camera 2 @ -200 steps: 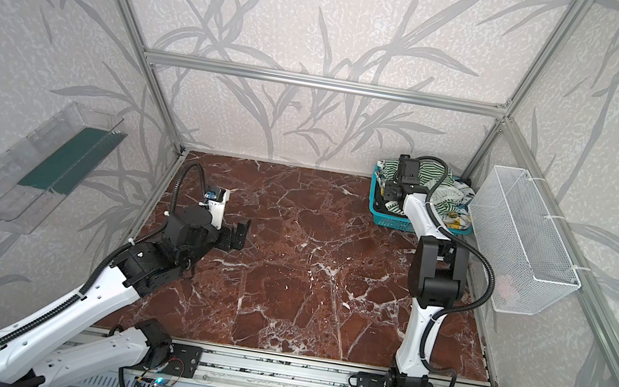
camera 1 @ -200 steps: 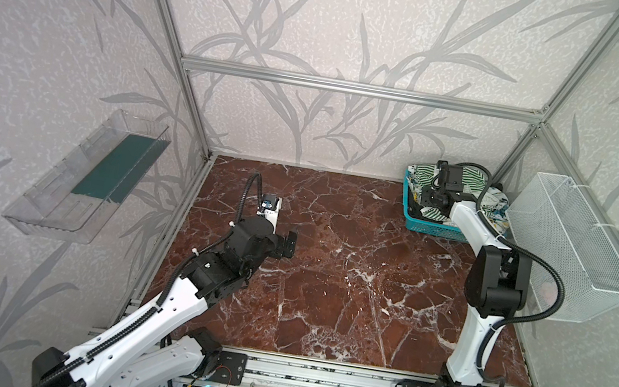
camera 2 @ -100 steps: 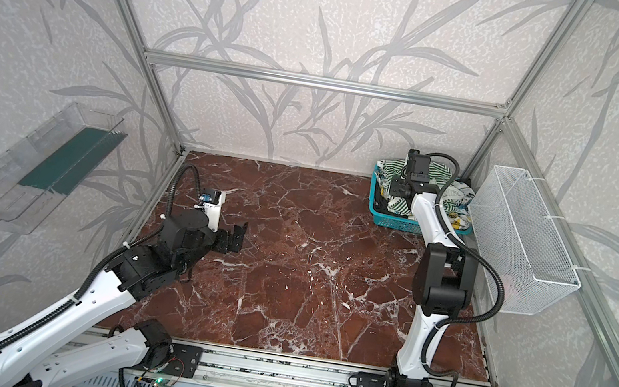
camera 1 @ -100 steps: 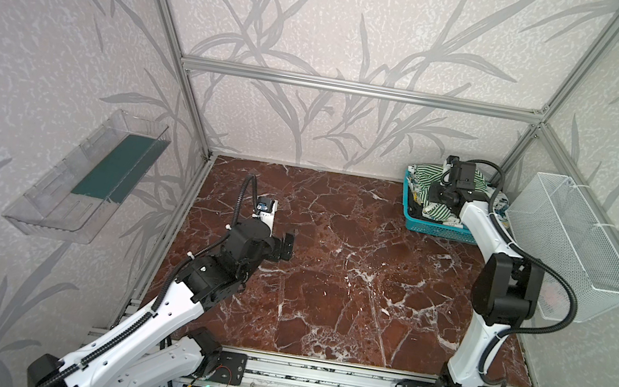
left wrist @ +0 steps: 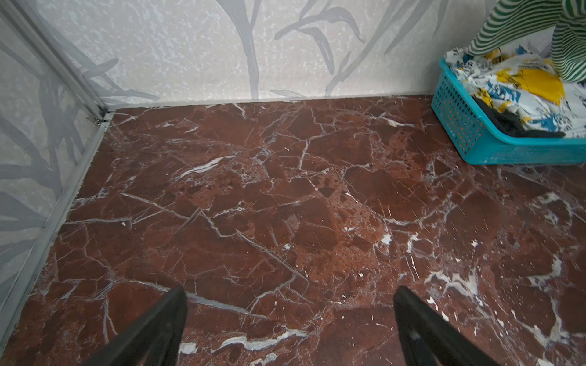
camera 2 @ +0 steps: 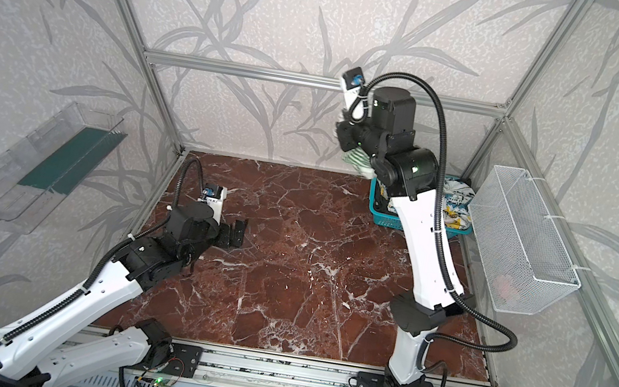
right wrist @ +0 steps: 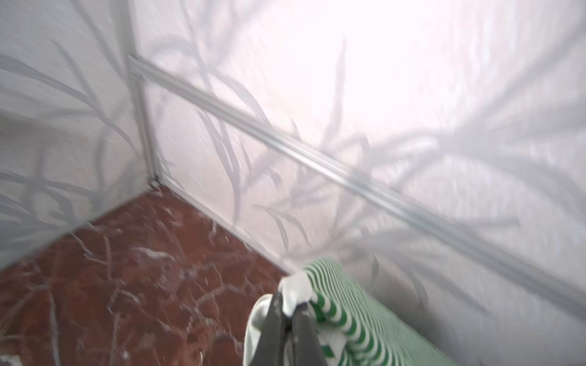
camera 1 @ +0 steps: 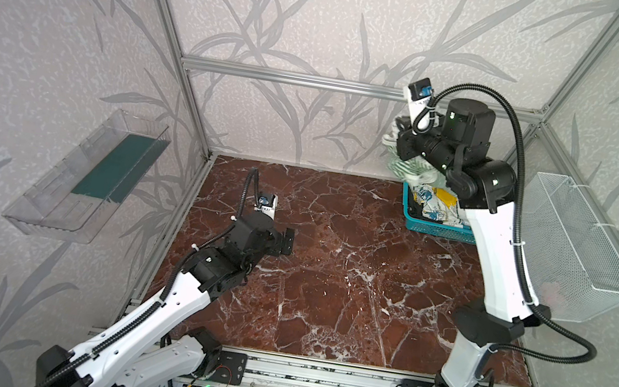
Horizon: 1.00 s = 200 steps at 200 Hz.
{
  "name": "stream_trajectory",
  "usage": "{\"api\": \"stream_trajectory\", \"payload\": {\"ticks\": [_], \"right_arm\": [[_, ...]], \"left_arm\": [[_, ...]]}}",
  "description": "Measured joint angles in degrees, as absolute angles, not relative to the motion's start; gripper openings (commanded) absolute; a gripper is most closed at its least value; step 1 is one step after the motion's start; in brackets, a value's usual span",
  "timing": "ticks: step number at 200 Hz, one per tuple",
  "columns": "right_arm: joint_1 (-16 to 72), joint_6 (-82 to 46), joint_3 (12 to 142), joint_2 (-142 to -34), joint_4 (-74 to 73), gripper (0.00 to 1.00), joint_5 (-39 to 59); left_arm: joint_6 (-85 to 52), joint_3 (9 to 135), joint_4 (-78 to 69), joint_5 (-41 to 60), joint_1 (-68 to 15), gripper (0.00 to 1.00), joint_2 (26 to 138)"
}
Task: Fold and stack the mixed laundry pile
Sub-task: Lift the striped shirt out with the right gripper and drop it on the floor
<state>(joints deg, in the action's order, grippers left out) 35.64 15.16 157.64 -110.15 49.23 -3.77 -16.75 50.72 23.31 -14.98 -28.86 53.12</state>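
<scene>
My right gripper [camera 1: 394, 138] [right wrist: 287, 301] is raised above the back right corner and shut on a white edge of the green-and-white striped garment [camera 1: 408, 170] [camera 2: 355, 159] [right wrist: 355, 317]. The garment hangs from it, and its lower end still reaches into the teal basket [camera 1: 437, 228] [left wrist: 459, 126]. In the basket lie the white garment with blue and yellow print [camera 1: 434, 202] [left wrist: 520, 82] and a black one [left wrist: 513, 126]. My left gripper [camera 1: 287, 241] [left wrist: 290, 291] hovers open and empty over the left side of the marble floor.
A white wire mesh basket [camera 1: 577, 245] [camera 2: 524, 237] hangs on the right wall with something small and pinkish [camera 1: 551, 292] inside. A clear plastic shelf [camera 1: 92, 173] is fixed to the left wall. Aluminium frame rails edge the red marble floor [camera 1: 349, 276].
My right gripper closed on the striped garment in the basket and rose, pulling it up. The left arm shifted only slightly and stayed open.
</scene>
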Motion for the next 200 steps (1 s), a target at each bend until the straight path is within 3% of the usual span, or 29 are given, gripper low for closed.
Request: {"api": "stream_trajectory", "payload": {"ticks": [23,48,123,157,182,200], "right_arm": [[43.55,18.02,157.58,-107.07,50.0,0.0,-3.49],[43.22,18.24,147.39,-101.84,49.65,0.0,-3.66],[40.36,9.89,94.3,-96.95,31.97,0.0,-8.64],[35.29,3.7,82.5,-97.58,28.34,0.0,-11.46],[32.97,1.45,81.3,-97.58,27.42,0.22,-12.86],[33.06,0.43,81.21,-97.45,26.87,0.48,-12.95]], "left_arm": [[-17.1,53.23,25.32,-12.19,-24.69,0.99,52.42],[-16.99,55.07,28.18,-9.93,-23.44,0.99,50.83],[-20.93,51.11,34.61,-4.34,-23.44,0.92,44.12],[-24.8,46.3,37.58,-3.16,-23.44,0.92,42.15],[-28.45,43.4,38.65,-4.45,-23.44,0.92,40.75],[-31.09,40.93,38.3,-6.7,-23.44,0.91,40.69]]}}
